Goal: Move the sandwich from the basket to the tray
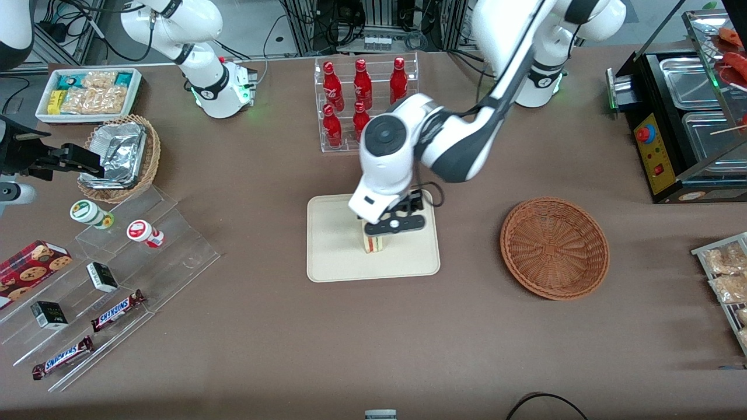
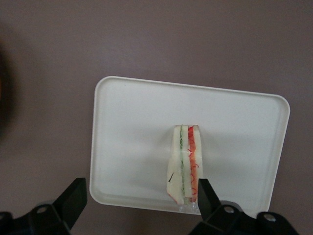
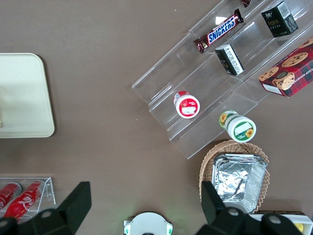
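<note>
Brown tabletop: sandwich (image 1: pixel 373 242) upright on tray (image 1: pixel 332 256); gripper (image 2: pixel 139 203) above, fingers spread, released. Cola rack (image 1: pixel 365 102) near; basket (image 1: pixel 554 248) apart.

Sandwich (image 1: pixel 373 243) (image 2: pixel 184 164): white wedge, green and red filling edges shown, stood on edge on tray (image 1: pixel 332 245) (image 2: pixel 132 142). Tray: cream, flat, rounded corners. Basket (image 1: pixel 554 247): reddish-brown wicker, toward working arm's end. Gripper (image 1: pixel 393 224) seen spread wide above sandwich.

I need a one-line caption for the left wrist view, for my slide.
Open gripper above the sandwich, which stands on edge on the tray.
</note>
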You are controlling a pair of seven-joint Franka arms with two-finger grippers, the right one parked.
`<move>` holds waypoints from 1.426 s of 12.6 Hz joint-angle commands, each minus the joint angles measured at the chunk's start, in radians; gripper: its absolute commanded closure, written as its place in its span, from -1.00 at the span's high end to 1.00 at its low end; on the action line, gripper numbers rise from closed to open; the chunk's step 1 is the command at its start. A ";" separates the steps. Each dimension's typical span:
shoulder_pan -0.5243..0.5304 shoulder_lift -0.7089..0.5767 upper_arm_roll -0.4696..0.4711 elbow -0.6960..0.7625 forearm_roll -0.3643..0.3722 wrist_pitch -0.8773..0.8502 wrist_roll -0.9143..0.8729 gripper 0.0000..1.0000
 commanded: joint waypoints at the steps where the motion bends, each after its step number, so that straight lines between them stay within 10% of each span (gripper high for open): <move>1: 0.094 -0.141 -0.007 -0.080 -0.017 -0.070 0.007 1.00; 18: 0.651 -0.538 -0.006 -0.318 -0.023 -0.268 0.796 1.00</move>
